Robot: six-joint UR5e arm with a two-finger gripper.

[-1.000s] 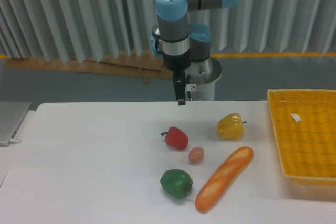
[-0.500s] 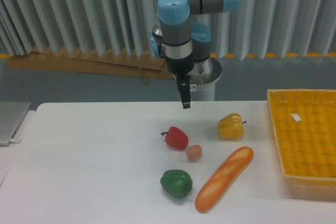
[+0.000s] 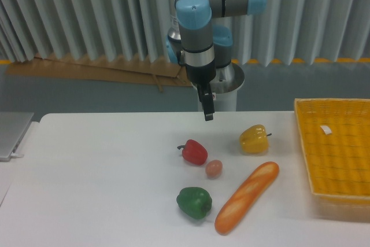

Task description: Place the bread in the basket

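So the bread [image 3: 247, 197] is this long glossy toy baguette, orange-tan with paler diagonal slashes across the top, way longer than any of the peppers around it. It lies flat on the white table [image 3: 98, 177], angled so one end points toward the front edge and the other up toward the basket side.

The gripper [image 3: 208, 114] hangs off the arm above the back part of the table, fingers pointing down, nothing in it. From where I'm standing it looks edge-on and thin, so I honestly can't tell if the fingers are apart or together.

The bread sits well below and a bit right of the gripper, toward the front. Between them, just under the gripper, there's a red pepper [image 3: 194, 151] and a small tan-pink ball [image 3: 214, 168]; the ball is near the bread's left side. A yellow pepper [image 3: 254, 139] is lower right of the gripper, just above the bread's far end. A green pepper [image 3: 194, 202] sits just beside the bread's near end.

The yellow woven basket [image 3: 306, 148] with its white tag is far right of the gripper, at the table's right edge, with a strip of bare table between it and the bread.
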